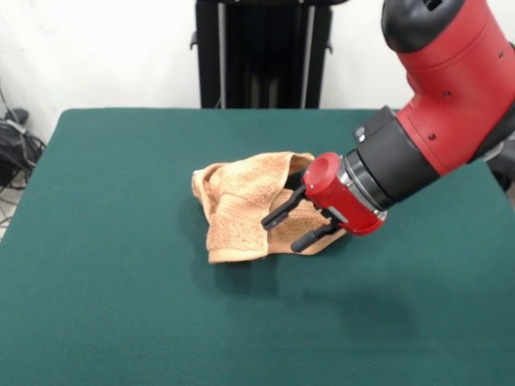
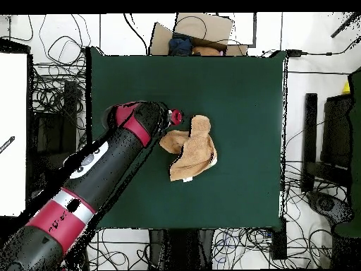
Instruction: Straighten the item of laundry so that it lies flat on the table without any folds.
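The light orange-tan towel lies crumpled and folded over itself near the middle of the dark green table. One part is bunched up at the back. My gripper hangs at the towel's right side, angled down to the left. Its two black fingers are apart, over the towel's right edge, and hold nothing that I can see. In the overhead view the towel lies mid-table and the gripper is at its upper left corner. The white tag shows at the towel's lower edge.
The black pedestal stands behind the table's far edge. Cables lie on the floor at the left. In the overhead view a cardboard box sits beyond the top edge and black equipment stands at the right.
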Robot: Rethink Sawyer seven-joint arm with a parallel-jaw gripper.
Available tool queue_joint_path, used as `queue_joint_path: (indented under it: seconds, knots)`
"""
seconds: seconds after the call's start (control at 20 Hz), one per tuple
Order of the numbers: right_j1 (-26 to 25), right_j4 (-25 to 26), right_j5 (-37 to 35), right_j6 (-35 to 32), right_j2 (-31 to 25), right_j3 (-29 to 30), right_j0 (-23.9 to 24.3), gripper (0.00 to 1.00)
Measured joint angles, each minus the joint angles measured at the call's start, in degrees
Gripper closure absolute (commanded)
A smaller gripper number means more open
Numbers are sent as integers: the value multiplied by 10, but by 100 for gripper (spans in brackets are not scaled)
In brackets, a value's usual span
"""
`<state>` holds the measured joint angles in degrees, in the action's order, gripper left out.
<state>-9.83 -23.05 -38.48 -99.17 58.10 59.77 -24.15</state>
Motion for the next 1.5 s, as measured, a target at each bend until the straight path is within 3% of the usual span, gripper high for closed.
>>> queue_joint_path:
  seconds: [1.5]
  knots:
    - [12,9,0,0,-7,0,2,0]
